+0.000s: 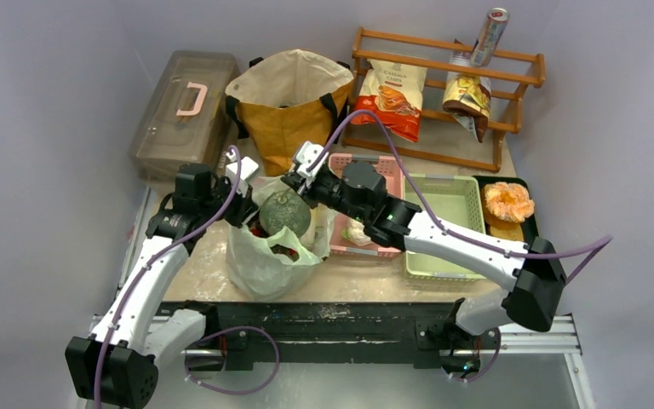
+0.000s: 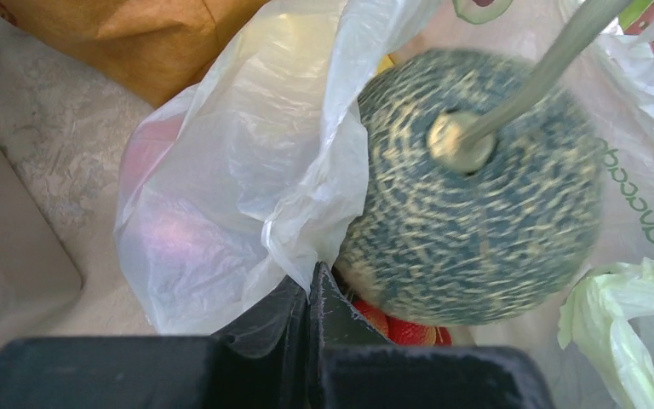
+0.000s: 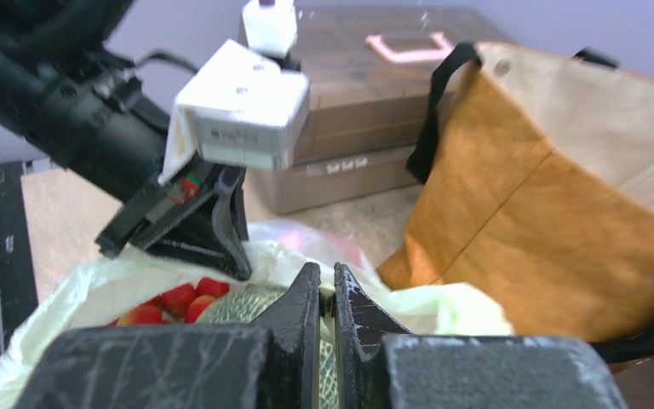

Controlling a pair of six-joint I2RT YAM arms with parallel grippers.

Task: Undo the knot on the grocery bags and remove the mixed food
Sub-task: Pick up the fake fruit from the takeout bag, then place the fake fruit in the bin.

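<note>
The pale-green plastic bag (image 1: 260,260) stands open at the table's front; no knot shows. My right gripper (image 1: 294,181) is shut on the pale stem (image 2: 545,68) of the green netted melon (image 1: 285,213), which sits at the bag's mouth. In the right wrist view that gripper (image 3: 326,285) is pinched on the stem above the melon (image 3: 247,302). My left gripper (image 2: 311,281) is shut on the bag's rim (image 2: 298,196), left of the melon (image 2: 477,187). Red fruits (image 2: 400,324) lie under the melon. Something white lies in the pink basket at the right. The mustard-brown tote (image 1: 294,106) stands behind.
A grey-brown lidded box (image 1: 183,111) with a pink handle stands at the back left. A pink basket (image 1: 366,166) and a green basket (image 1: 443,226) lie right of the bag, then a black tray (image 1: 528,226). A wooden rack (image 1: 443,94) holds chip bags and a can.
</note>
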